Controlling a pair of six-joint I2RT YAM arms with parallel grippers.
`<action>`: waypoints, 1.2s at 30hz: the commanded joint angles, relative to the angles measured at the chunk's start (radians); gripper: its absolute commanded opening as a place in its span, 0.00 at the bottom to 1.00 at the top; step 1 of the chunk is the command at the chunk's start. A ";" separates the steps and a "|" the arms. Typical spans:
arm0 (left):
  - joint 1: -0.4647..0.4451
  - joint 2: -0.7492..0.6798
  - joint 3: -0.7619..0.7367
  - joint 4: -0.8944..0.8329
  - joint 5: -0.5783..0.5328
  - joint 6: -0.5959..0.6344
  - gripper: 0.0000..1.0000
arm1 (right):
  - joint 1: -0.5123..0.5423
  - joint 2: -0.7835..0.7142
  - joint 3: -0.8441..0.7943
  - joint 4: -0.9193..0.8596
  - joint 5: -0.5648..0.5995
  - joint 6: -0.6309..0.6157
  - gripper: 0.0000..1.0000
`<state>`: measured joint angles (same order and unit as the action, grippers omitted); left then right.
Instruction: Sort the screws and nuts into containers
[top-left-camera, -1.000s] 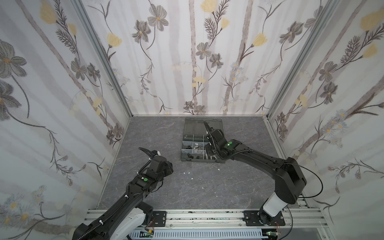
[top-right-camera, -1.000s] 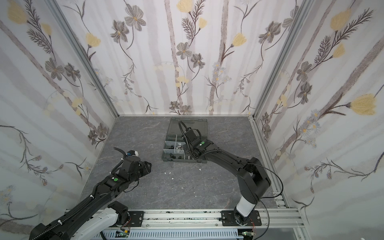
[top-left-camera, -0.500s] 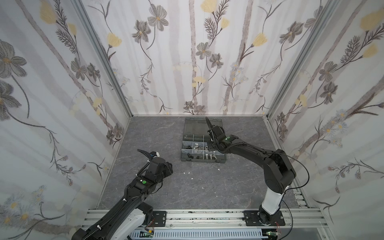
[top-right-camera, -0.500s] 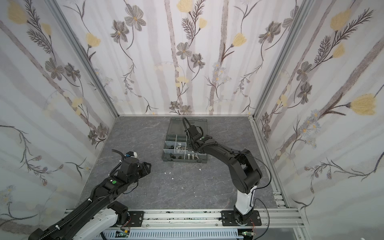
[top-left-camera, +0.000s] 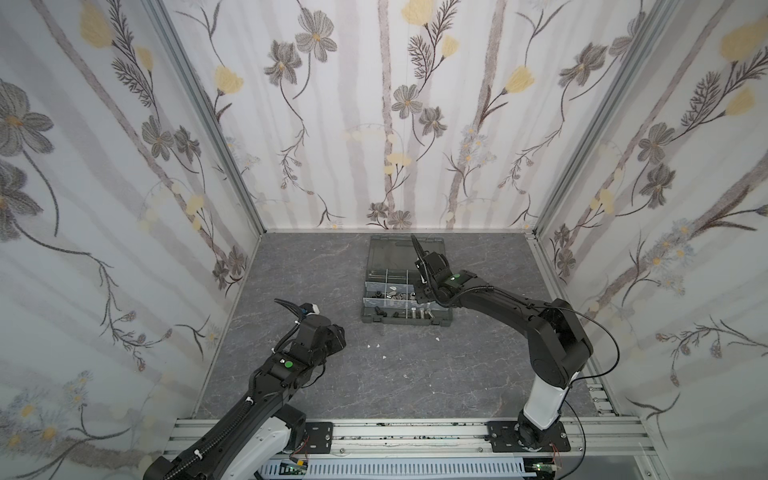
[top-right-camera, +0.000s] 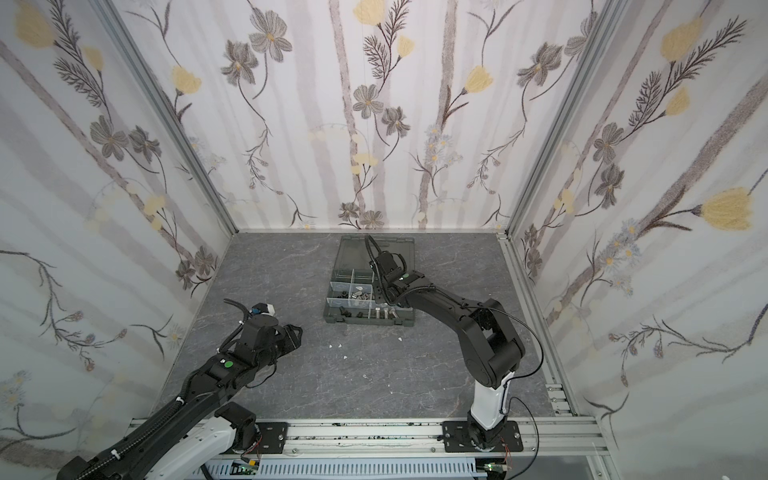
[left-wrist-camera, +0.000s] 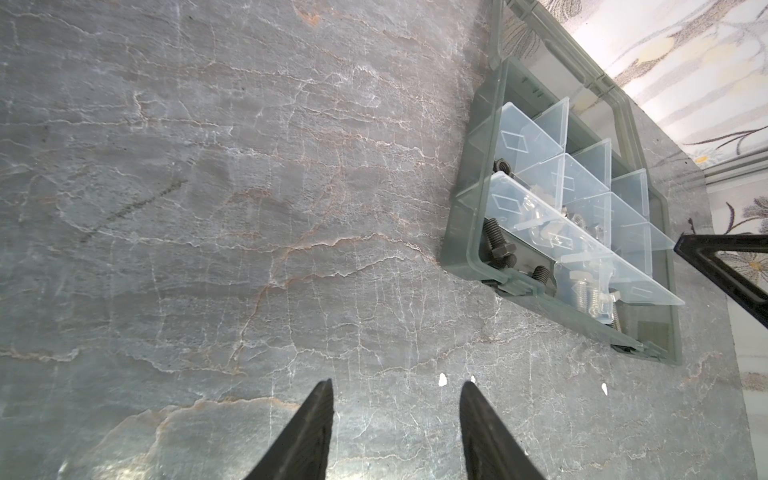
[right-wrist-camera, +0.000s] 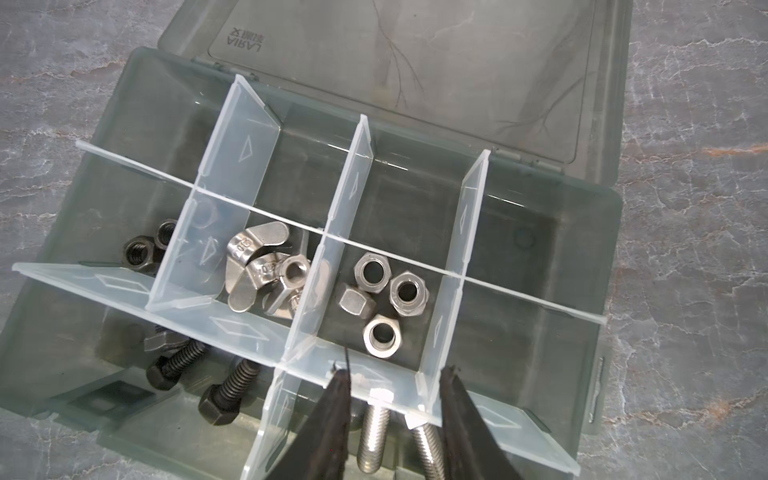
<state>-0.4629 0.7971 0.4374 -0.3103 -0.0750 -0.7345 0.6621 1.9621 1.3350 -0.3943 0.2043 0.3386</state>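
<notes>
Where the grey marbled table (top-left-camera: 415, 374) meets the floral back wall, a dark grey organiser case (top-left-camera: 405, 322) is seen near the centre in both top views. Its smoky lid (top-left-camera: 388, 253) is laid open flat toward the wall. The case is divided by pale translucent partitions into square cells (right-wrist-camera: 519, 257). In the middle row, black nuts (right-wrist-camera: 143, 249), silver wing nuts (right-wrist-camera: 257, 274) and silver hex nuts (right-wrist-camera: 382, 299) are held in three neighbouring cells, one kind to each. In the near row, black screws (right-wrist-camera: 199, 374) are kept in one cell and silver bolts (right-wrist-camera: 374, 432) in the cell beside it. The right gripper (right-wrist-camera: 397, 370) is held over the near right part of the case. Its fingers are parted with nothing clamped between them, and its tips appear just over the long partition between the hex nuts and the bolts. The left gripper (left-wrist-camera: 397, 381) is placed left of centre in the lower half of the top views, above bare table and well apart from the case. Its fingers are likewise spread and empty. A few tiny white flecks (top-left-camera: 374, 345) are scattered on the table near the case's front.
</notes>
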 joint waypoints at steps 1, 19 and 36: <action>0.001 -0.001 0.001 0.010 -0.010 -0.007 0.52 | 0.000 -0.032 -0.008 0.033 0.006 0.002 0.38; 0.006 0.042 0.205 0.091 -0.285 0.218 0.62 | -0.099 -0.637 -0.383 0.275 0.226 -0.036 0.42; 0.349 0.454 -0.001 0.900 -0.300 0.481 1.00 | -0.405 -1.163 -1.313 1.201 0.449 -0.281 1.00</action>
<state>-0.1326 1.1912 0.4004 0.4393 -0.3824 -0.3038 0.2955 0.7601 0.0517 0.5438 0.6239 0.1181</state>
